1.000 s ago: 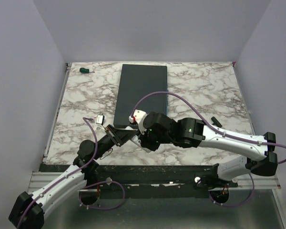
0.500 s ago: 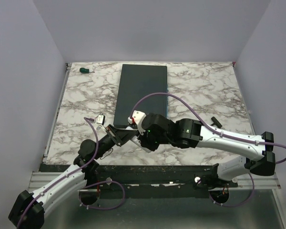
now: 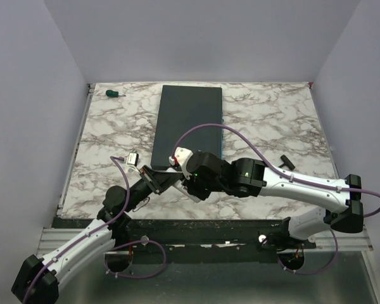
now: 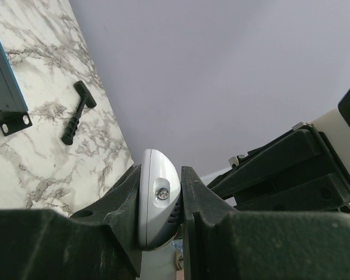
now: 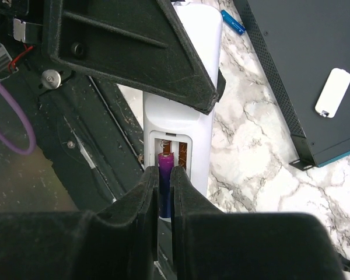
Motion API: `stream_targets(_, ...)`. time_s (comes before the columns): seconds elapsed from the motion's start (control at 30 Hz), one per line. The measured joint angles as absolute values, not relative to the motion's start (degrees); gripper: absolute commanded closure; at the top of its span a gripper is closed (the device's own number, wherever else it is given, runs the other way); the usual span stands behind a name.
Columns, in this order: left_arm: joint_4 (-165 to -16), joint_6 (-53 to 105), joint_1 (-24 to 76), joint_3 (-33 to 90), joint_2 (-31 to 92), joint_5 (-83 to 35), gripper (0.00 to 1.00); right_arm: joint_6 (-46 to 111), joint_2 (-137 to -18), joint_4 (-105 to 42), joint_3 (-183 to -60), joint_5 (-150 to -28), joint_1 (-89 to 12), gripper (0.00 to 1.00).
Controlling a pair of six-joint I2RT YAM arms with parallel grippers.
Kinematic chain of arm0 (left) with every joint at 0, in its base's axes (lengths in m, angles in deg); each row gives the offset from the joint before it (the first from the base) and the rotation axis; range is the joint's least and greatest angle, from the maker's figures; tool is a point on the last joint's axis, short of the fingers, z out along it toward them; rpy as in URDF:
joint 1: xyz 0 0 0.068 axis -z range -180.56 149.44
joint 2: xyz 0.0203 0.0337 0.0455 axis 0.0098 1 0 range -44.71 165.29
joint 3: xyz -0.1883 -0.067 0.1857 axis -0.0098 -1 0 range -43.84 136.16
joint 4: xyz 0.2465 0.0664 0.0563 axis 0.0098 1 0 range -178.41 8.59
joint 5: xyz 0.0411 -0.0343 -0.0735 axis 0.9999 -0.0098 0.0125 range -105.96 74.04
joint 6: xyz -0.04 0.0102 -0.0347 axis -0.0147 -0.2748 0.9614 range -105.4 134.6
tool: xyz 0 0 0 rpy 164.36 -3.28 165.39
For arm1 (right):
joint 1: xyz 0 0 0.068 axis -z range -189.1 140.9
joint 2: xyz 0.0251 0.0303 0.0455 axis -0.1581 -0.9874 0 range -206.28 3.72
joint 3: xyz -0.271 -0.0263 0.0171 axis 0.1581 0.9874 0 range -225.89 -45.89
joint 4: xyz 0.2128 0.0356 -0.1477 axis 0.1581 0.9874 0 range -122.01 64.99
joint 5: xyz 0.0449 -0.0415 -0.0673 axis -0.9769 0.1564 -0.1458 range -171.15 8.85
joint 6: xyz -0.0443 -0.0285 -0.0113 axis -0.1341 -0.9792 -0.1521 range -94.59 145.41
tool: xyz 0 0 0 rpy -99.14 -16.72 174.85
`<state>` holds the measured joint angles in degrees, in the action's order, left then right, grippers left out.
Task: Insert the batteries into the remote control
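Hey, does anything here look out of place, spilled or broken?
Nothing looks damaged or spilled. Two loose pieces: the white battery cover lies on the dark slab, and the blue battery lies on the marble beside that slab. The purple battery is pinched in the right tool at the open bay of the remote.

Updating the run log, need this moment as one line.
left hand: shut on remote control | right hand: shut on purple battery, at bay | blue battery: lying loose
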<state>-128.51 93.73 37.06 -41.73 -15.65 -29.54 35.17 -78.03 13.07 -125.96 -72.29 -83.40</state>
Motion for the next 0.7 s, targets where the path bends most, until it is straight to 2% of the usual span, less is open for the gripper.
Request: stream_targets(0.7, -128.51, 93.75, 37.06, -41.73, -14.91, -29.21, 1.00, 34.75, -78.62, 12.09, -125.46, -72.07, -83.40, 0.73)
